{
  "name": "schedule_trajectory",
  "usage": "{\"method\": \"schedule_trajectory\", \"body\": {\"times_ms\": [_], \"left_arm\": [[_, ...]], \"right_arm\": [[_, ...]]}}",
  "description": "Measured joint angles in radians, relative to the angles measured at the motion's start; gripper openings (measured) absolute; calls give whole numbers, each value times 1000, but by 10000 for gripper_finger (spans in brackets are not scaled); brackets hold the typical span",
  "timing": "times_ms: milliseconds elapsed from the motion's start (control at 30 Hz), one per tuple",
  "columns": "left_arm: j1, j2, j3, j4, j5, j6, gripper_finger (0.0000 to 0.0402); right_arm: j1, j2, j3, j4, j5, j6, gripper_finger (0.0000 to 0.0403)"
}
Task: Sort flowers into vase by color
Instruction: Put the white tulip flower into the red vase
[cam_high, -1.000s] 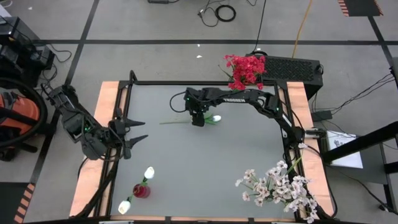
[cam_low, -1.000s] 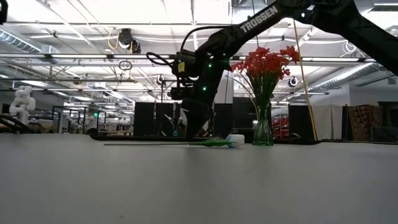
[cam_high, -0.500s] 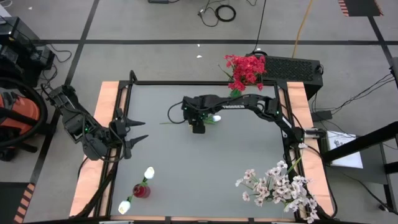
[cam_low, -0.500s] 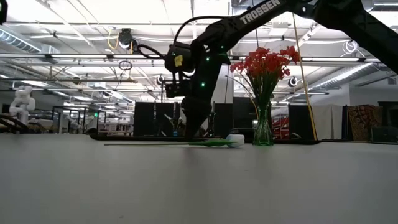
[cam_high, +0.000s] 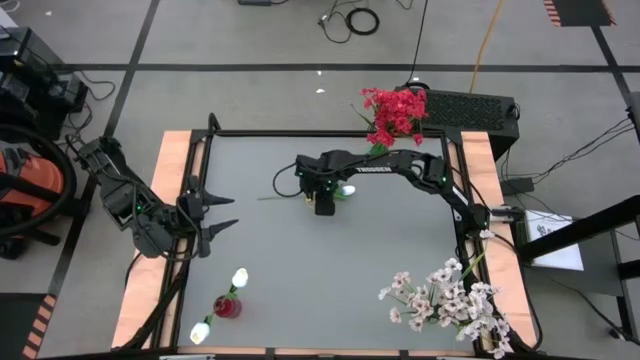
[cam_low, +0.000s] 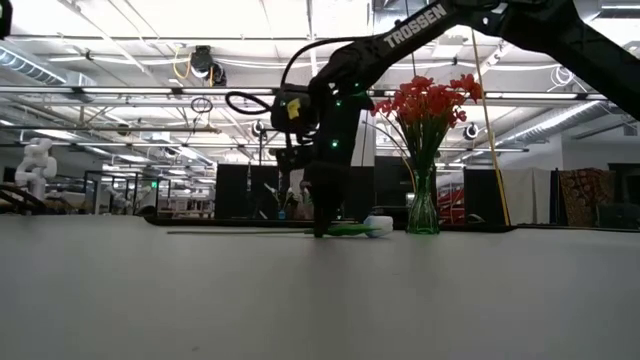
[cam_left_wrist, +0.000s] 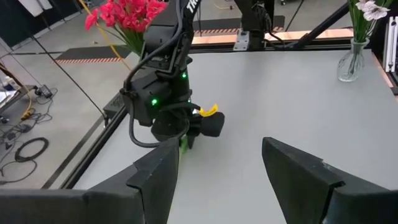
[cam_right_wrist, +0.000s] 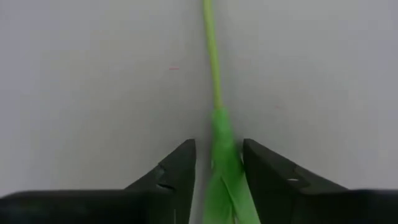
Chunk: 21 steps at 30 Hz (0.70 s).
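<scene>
Since the earlier frame your right gripper (cam_high: 324, 207) had dropped to the table (cam_high: 300, 270), fingers (cam_right_wrist: 174, 171) parted around the white tulip's (cam_high: 347, 190) stem (cam_right_wrist: 214, 81), which lay left-to-right, bud toward the red flowers (cam_high: 395, 112), while your left gripper (cam_high: 222, 212) waited open, far left.

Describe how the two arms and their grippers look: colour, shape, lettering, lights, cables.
Both arms are black, jointed links. The right arm bears white TROSSEN lettering, a yellow tag, green lights and a looping black cable near its wrist. The right gripper has two dark, wedge-shaped fingers; the left gripper ends in two tapering, pointed black fingers.
</scene>
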Motion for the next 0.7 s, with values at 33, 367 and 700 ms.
{"method": "schedule_trajectory", "body": {"times_ms": [33,367,700], "left_arm": [[0,0,0,0,0,0,235],[2,0,0,0,-3,1,235],[99,0,40,88,66,199,235]], "right_arm": [[0,6,1,0,0,0,123],[13,16,21,-29,1,-29,11],[121,-16,317,-235,8,89,4]]}}
